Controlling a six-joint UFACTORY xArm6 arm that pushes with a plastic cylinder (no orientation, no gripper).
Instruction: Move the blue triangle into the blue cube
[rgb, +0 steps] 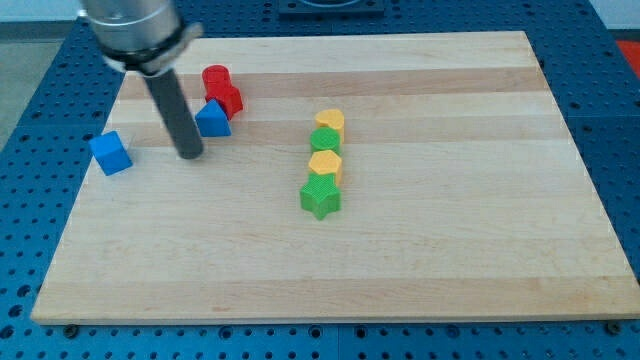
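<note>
The blue triangle (212, 118) lies near the board's upper left, just below two red blocks. The blue cube (110, 153) sits at the board's left edge, left and slightly below the triangle. My rod comes down from the view's top left, and my tip (190, 156) rests on the board just left of and below the blue triangle, between it and the blue cube. The tip is close to the triangle; I cannot tell if it touches it.
A red cylinder (216, 79) and a red block (228, 100) stand right above the triangle. In the middle, a column runs down: yellow heart (331, 124), green block (325, 141), yellow block (325, 165), green star (320, 197). The wooden board (450, 250) lies on a blue perforated table.
</note>
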